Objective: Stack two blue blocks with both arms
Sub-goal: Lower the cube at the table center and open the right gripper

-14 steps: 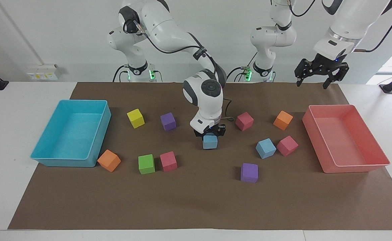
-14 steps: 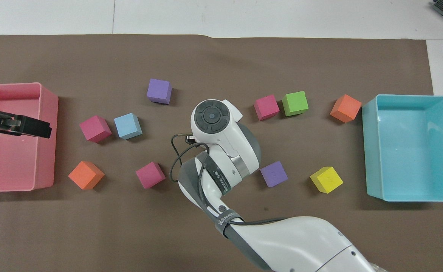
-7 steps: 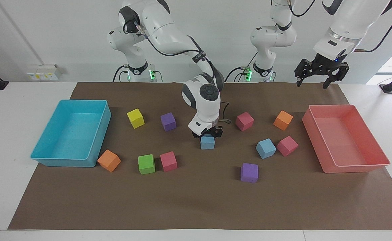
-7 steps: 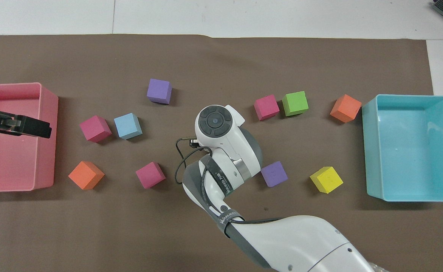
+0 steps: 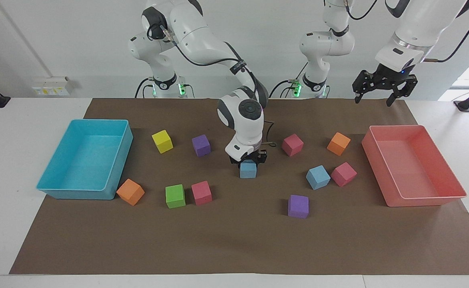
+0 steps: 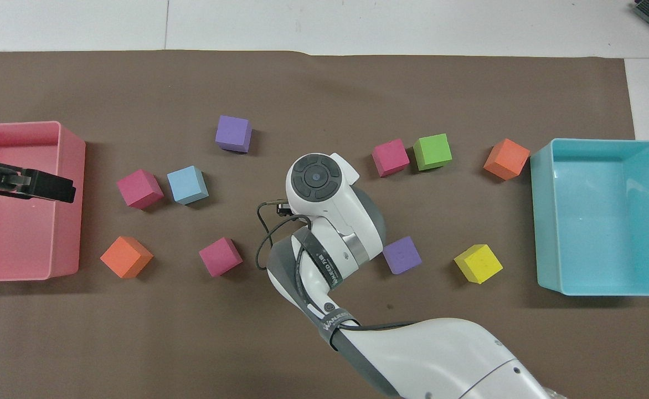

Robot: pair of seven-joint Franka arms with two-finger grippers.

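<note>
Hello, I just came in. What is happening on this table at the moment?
The right gripper is down on a blue block in the middle of the brown mat; the block sits on the mat. The second blue block lies toward the left arm's end, beside a pink cube, so nothing is stacked yet. The left gripper waits open in the air by the pink tray.

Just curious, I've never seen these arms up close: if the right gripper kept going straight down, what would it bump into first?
The right gripper points straight down at a blue block resting on the brown mat, so it would meet that block first.
</note>
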